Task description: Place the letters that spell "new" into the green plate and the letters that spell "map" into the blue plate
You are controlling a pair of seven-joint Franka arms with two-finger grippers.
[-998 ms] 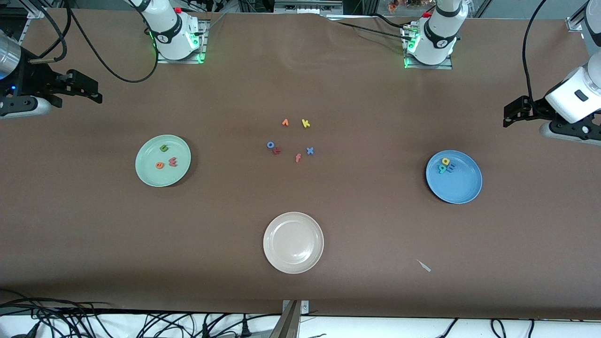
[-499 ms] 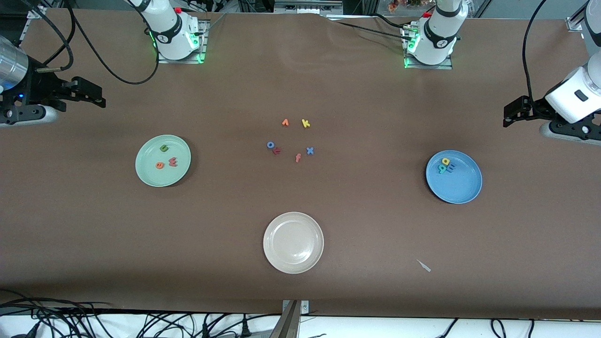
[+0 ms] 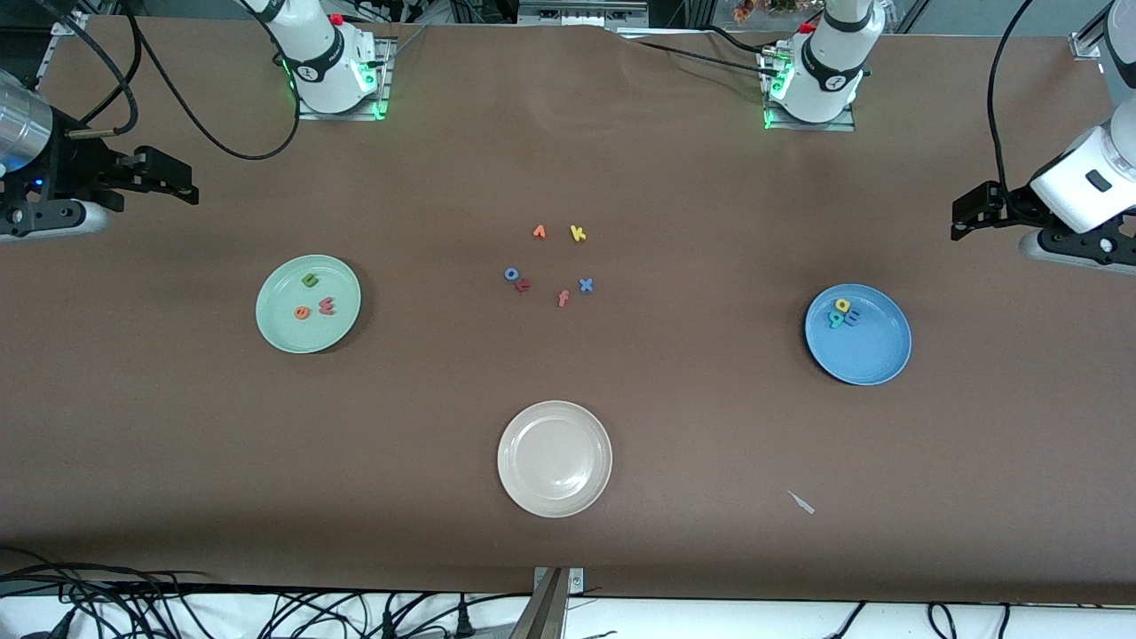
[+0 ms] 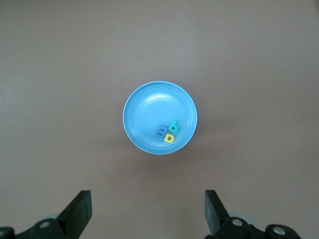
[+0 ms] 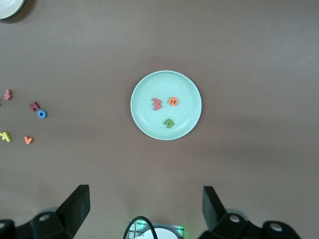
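Presently: green plate (image 3: 308,304) holds n, e, w (image 5: 164,109); blue plate (image 3: 858,335) holds seemingly m, a, p (image 4: 167,132). Left gripper (image 4: 147,211) and right gripper (image 5: 145,209) hover above, jaws wide, empty.

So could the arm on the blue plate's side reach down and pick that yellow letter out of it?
Probably yes. The left gripper hangs open above the blue plate, nothing between them. But the yellow letter touches the two other letters, so pinching it alone looks fiddly.
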